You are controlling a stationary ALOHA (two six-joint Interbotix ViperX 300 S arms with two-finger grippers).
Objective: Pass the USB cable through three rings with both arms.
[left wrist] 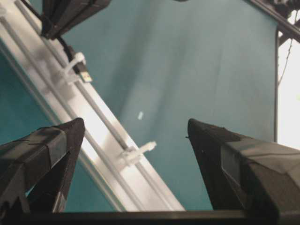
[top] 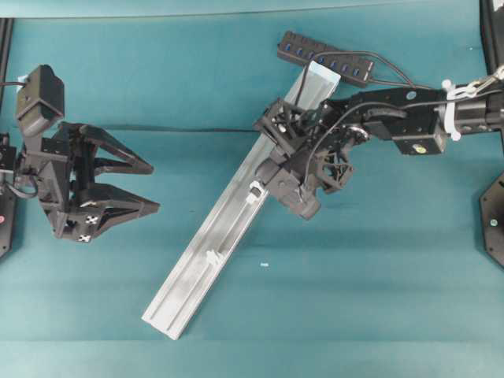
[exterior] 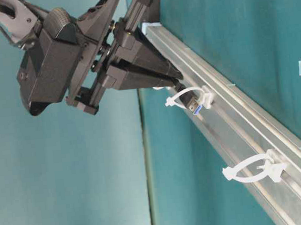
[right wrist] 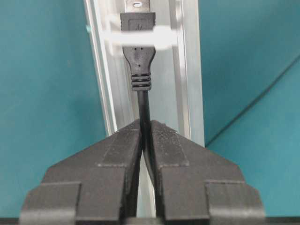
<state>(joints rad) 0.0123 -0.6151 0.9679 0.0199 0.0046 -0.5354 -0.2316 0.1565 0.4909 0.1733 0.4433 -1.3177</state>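
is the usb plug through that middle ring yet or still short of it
Through. The USB plug pokes out past the middle ring, whose white strap crosses the plug body in the right wrist view. The right pincer is shut on the cable just behind.

A teal tabletop (top: 220,71) carries a long silver aluminium rail (top: 197,268) lying diagonally, its lower end near the front edge and its upper end beside a black multi-port hub (top: 327,57) with blue ports. A tiny pale scrap (top: 264,264) lies on the cloth just beside the rail.
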